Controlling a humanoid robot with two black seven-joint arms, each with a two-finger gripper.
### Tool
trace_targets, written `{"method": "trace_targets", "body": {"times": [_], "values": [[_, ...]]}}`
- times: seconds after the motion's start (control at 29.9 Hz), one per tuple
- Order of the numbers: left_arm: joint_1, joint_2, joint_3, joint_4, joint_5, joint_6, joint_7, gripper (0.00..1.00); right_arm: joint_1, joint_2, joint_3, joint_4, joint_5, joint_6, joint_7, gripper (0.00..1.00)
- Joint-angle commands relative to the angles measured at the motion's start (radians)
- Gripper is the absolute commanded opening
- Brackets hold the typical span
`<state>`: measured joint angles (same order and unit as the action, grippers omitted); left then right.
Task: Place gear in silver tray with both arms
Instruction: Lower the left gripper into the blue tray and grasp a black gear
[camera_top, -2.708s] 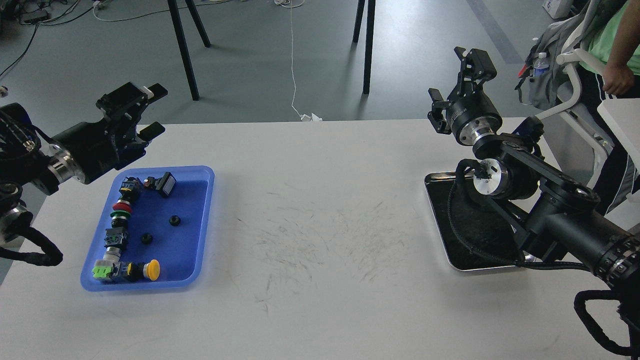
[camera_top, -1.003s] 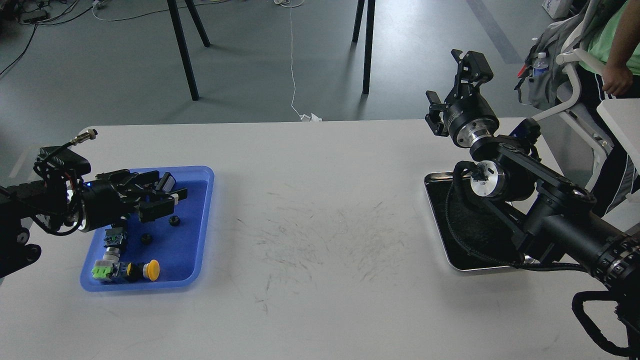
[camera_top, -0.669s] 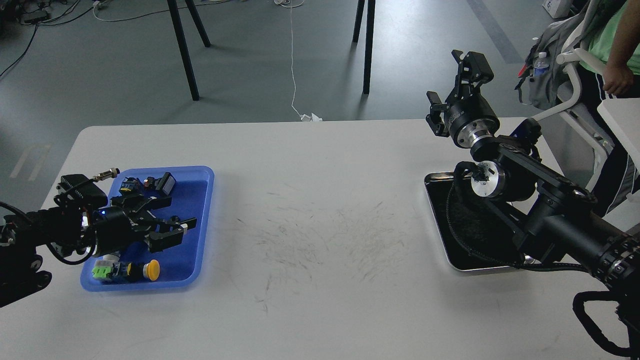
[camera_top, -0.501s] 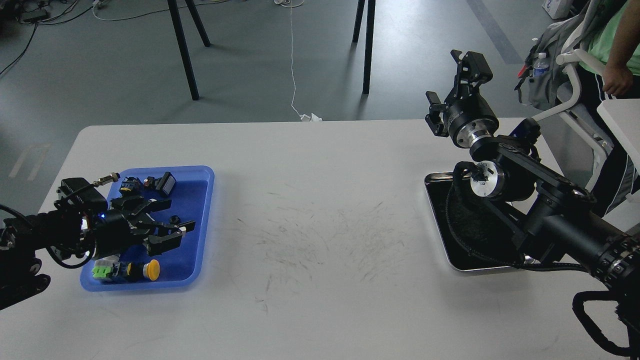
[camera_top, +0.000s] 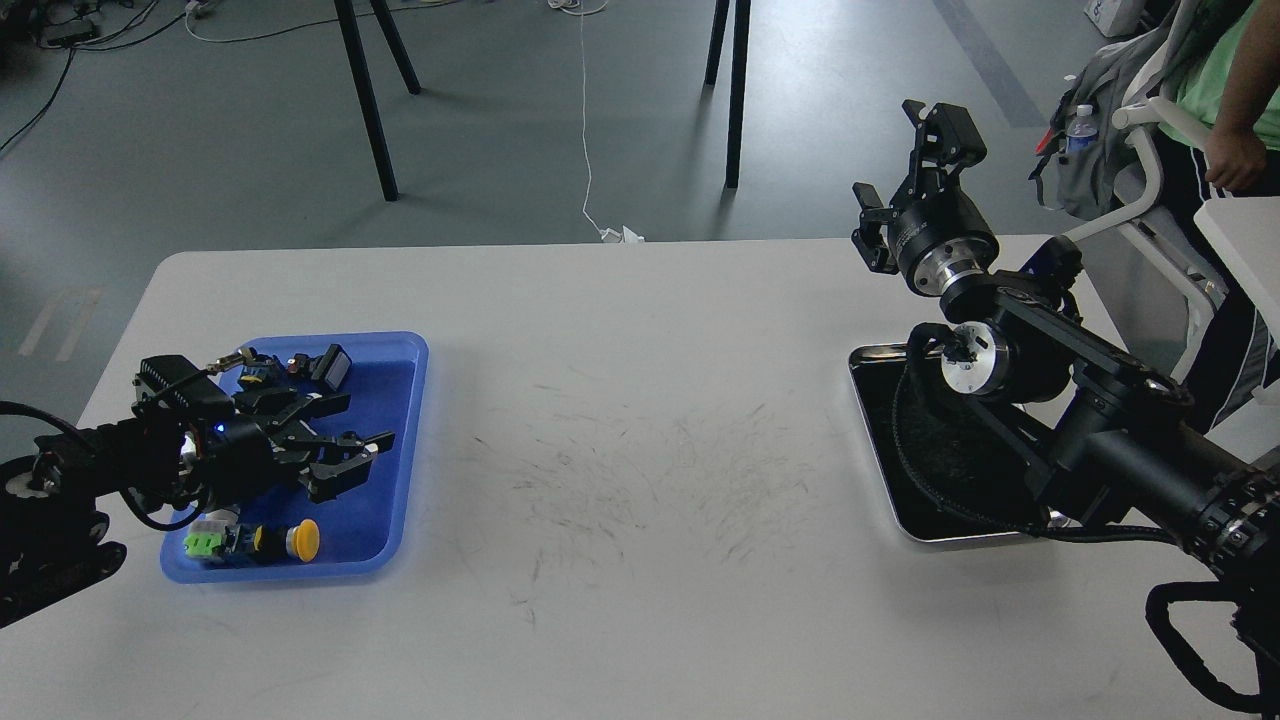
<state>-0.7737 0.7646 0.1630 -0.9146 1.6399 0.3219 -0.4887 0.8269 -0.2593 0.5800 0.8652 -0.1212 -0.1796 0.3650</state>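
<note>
No readable writing anywhere. Left gripper (camera_top: 345, 440) low over blue tray (camera_top: 400, 500) near table's left edge, fingers spread; gear hidden among dark parts, can't locate. Right gripper (camera_top: 915, 150) raised at far right edge, spread, empty. Silver tray (camera_top: 880, 490) near right edge, half hidden by arm.

A big white table (camera_top: 620, 330) with grey scratch marks stands on a smooth grey floor (camera_top: 500, 120). Thin black legs (camera_top: 365, 95) of some stand rise behind it. A white cord (camera_top: 585, 110) runs across the floor. A white chair (camera_top: 1150, 150) sits at the right.
</note>
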Motion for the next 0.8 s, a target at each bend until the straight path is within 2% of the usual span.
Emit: {"method": "trace_targets", "body": {"times": [0.0, 0.43, 0.77], "values": [[0.005, -0.011, -0.002, 0.026, -0.002, 0.002, 0.0, 0.71, 0.0, 0.0, 0.0, 0.0, 0.0, 0.0, 0.0, 0.99], [0.048, -0.022, -0.002, 0.071, -0.003, 0.023, 0.0, 0.7, 0.0, 0.002, -0.002, 0.0, 0.0, 0.0, 0.0, 0.99], [0.065, -0.044, -0.01, 0.094, -0.006, 0.037, 0.0, 0.61, -0.002, 0.002, -0.002, 0.0, -0.001, 0.0, 0.0, 0.99]]}}
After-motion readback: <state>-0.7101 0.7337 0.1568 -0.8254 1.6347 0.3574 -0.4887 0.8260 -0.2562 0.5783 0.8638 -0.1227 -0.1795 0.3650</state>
